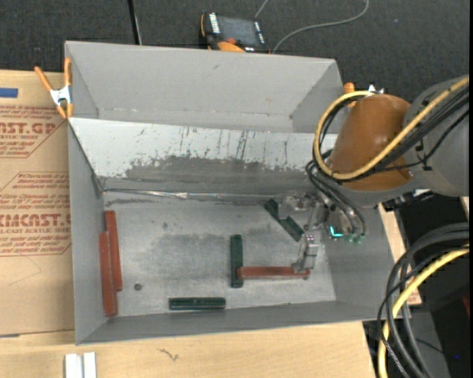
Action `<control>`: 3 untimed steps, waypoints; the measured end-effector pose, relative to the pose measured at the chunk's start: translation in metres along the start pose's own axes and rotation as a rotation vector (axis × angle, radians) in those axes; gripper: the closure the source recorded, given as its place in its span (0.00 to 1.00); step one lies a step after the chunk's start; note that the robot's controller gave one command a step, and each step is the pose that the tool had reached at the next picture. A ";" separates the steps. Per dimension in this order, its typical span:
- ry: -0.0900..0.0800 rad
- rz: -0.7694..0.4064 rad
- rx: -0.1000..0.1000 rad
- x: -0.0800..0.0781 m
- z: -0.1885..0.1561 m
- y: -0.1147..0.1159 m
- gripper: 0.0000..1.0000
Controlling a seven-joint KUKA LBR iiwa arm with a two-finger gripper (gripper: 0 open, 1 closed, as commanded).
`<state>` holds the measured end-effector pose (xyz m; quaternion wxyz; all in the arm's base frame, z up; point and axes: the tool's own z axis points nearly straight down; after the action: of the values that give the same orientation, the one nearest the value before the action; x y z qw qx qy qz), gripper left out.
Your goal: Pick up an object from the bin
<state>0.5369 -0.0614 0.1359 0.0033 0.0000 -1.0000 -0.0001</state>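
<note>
My gripper (307,257) hangs low at the bin's right side, below the orange wrist cover. Its lower end is at the right end of a short red-brown stick (268,272) that lies flat on the bin floor. A dark green stick (236,260) stands crosswise at that stick's left end, and the two form an L. Another dark stick (283,218) lies slantwise just behind and left of the gripper, partly under the wrist.
A long red-brown stick (109,263) lies along the left wall. A dark green stick (197,304) lies near the front wall. The arm and its cables cover the bin's right rim.
</note>
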 end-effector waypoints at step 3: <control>-0.016 -0.374 0.006 0.031 -0.124 -0.077 1.00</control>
<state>0.5068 -0.1383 0.2604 -0.0046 0.1859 -0.9826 0.0023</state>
